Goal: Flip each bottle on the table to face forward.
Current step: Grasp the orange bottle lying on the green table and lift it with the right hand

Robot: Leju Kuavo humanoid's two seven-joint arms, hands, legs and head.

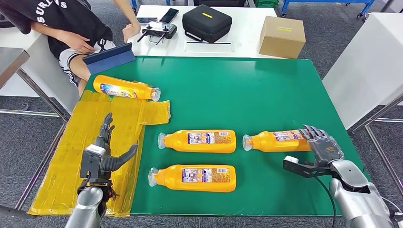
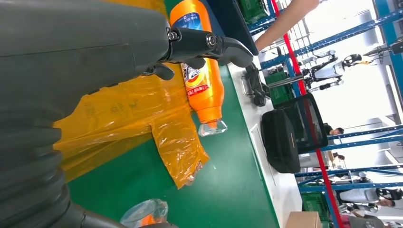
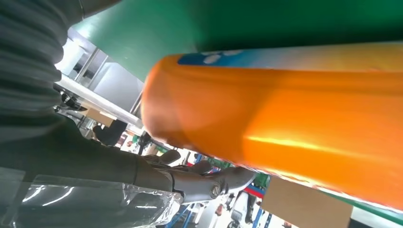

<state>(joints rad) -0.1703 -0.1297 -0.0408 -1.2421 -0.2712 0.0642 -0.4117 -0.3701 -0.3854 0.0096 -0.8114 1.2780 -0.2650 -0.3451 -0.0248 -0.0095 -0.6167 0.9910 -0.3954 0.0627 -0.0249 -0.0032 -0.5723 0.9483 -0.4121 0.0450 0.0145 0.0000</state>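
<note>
Four orange bottles with clear caps lie on their sides on the green table (image 1: 247, 90). One bottle (image 1: 126, 88) (image 2: 202, 80) is at the back left, by the yellow plastic sheet (image 1: 95, 152) (image 2: 142, 109). Two lie in the middle, one (image 1: 198, 141) behind the other (image 1: 193, 177), both with labels up. The right bottle (image 1: 278, 141) (image 3: 294, 123) has my right hand (image 1: 323, 145) at its base end, fingers (image 3: 204, 180) spread and just clear of it, thumb held wide. My left hand (image 1: 105, 147) (image 2: 209, 45) hovers open over the yellow sheet, holding nothing.
A person sits at the back left with a blue tablet (image 1: 109, 58) at the table corner. Behind stands a white table with a black case (image 1: 206, 21), a cardboard box (image 1: 282, 36) and a controller (image 1: 159, 31). Another white table (image 1: 370, 61) stands to the right.
</note>
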